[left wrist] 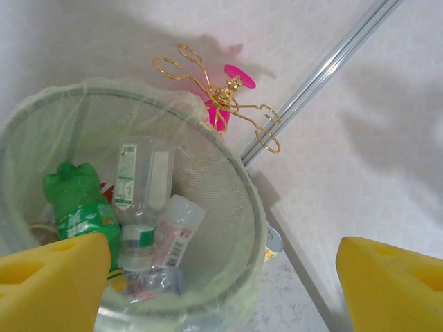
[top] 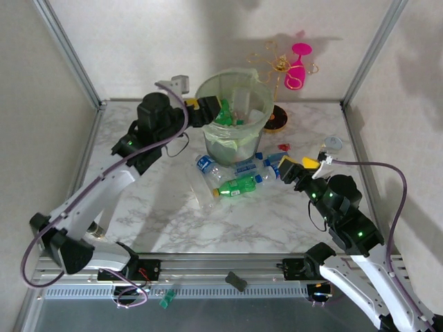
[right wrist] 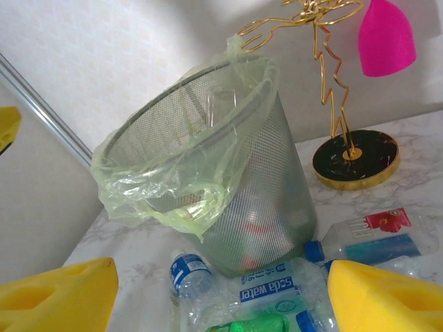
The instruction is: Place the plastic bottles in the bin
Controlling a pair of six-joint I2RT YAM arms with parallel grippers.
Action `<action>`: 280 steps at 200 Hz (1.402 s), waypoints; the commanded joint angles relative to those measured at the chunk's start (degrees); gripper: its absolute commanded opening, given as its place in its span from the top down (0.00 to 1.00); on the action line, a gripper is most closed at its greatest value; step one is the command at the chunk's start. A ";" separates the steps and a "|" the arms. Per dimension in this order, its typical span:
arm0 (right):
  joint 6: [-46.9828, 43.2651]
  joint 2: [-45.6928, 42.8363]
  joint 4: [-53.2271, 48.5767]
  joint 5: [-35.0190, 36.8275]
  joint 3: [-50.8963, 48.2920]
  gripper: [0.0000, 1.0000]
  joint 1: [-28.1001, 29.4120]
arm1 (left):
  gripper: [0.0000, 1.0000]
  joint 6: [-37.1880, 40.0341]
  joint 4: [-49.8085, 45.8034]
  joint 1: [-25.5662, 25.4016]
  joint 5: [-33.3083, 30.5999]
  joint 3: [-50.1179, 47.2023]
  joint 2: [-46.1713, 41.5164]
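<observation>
A: Yellow pads of left gripper spread wide, nothing pinched, hovering at left rim of bin
B: Bottles there?
A: green bottle plus clear ones down inside bin, below the fingers, untouched. More plastic bottles lie on table against bin's front
B: right gripper?
A: Spread too, empty, high, right of bin's front; pile just ahead of its pads, contact can't tell
</observation>
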 commanded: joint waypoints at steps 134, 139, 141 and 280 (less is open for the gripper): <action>12.79 5.58 2.41 -3.42 -6.09 0.27 0.09 | 0.16 4.82 -1.30 -0.33 -15.68 -27.01 -28.65; 13.56 5.88 2.11 -3.31 -6.65 0.26 0.05 | 0.16 5.19 -1.24 -0.28 -16.04 -27.75 -29.08; 13.86 6.03 2.03 -3.28 -6.84 0.26 0.08 | 0.16 5.33 -1.22 -0.32 -16.14 -28.06 -29.28; 35.55 25.55 10.24 -7.52 -14.43 0.18 -0.11 | 0.16 5.82 1.18 -0.43 -16.59 -35.73 -29.82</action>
